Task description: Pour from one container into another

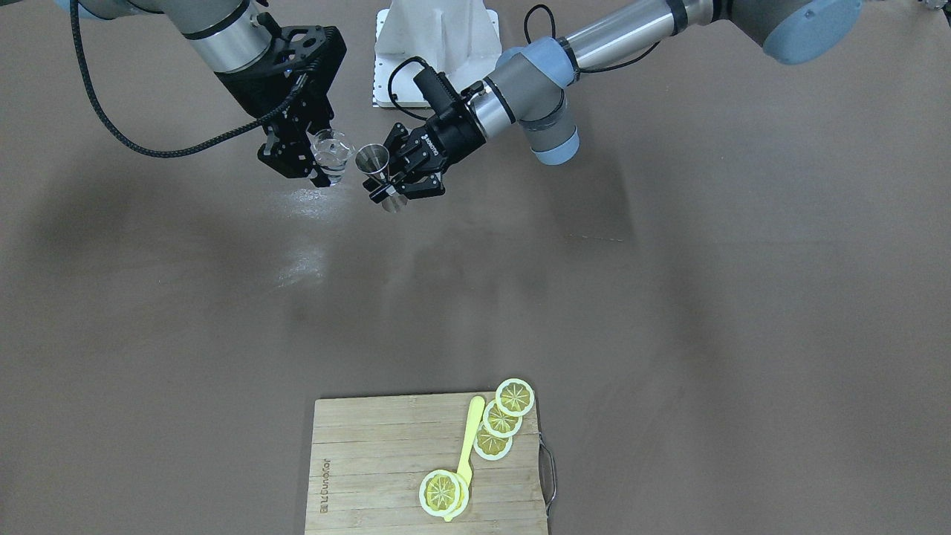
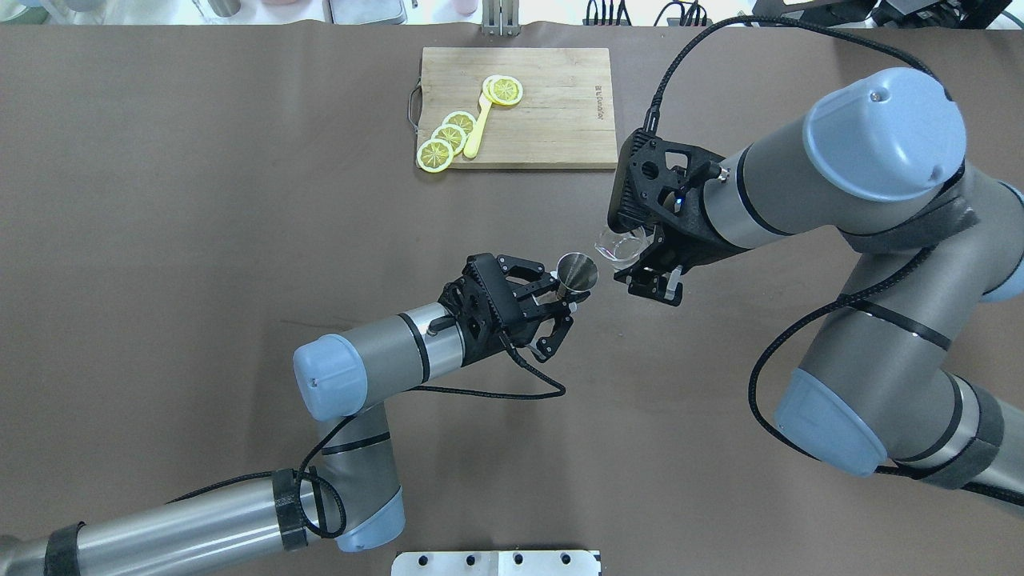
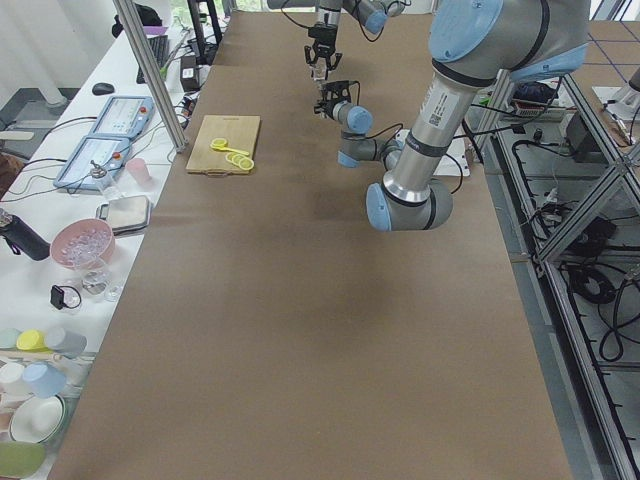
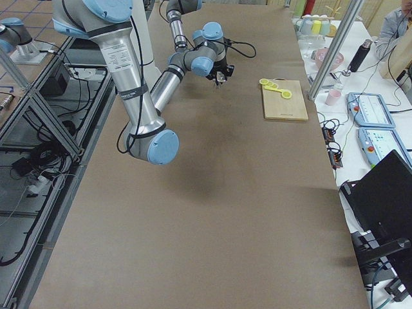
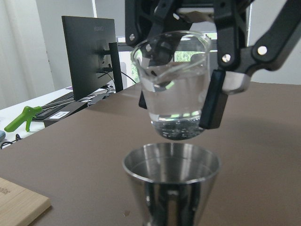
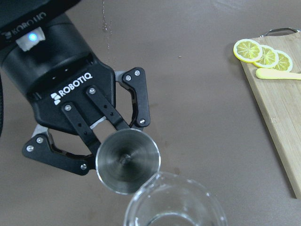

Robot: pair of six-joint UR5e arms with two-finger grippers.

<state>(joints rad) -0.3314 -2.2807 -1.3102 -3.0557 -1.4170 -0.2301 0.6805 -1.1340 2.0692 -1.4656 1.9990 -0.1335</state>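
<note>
**Item 1: left arm** (image 2: 376,352). We log it coming in from 7 o'clock of the overhead view. The forearm lies low, the elbow is folded back, and the wrist reaches out toward 2 o'clock, nearly level.

**Item 2: left tool** (image 2: 568,298). We record its fingers clamped on the narrow waist of the jigger.

**Item 3: jigger** (image 2: 578,272). It is steel and stands upright with its mouth open to the top. We place it near the middle of the tabletop (image 2: 200,240).

**Item 4: right arm** (image 2: 800,184). We log it entering from 4 o'clock. The elbow is raised and large in the overhead view, and the wrist runs toward 9 o'clock and pitches downward.

**Item 5: right tool** (image 1: 318,157). We note its fingers closed on the sides of the glass, one pad on each flank.

**Item 6: glass** (image 5: 174,89). It is held close to upright, clear of the tabletop. We see clear liquid (image 5: 174,101) standing in its lower part. In the overhead view it sits at 2 o'clock of the jigger, just beside it. From the left wrist camera its base hangs above and just behind the jigger's rim. We cannot tell whether the two touch.

**Item 7: board** (image 2: 544,120). It is wooden with a metal handle, and we place it at 12 o'clock of the overhead view, well apart from both tools.

**Item 8: lemon slices** (image 2: 436,154). We count three overlapping at the board's 8 o'clock corner, with more stacked toward the board's 12 o'clock edge.

**Item 9: yellow utensil** (image 2: 476,132). We find it lying on the board between the two groups of slices.
</note>
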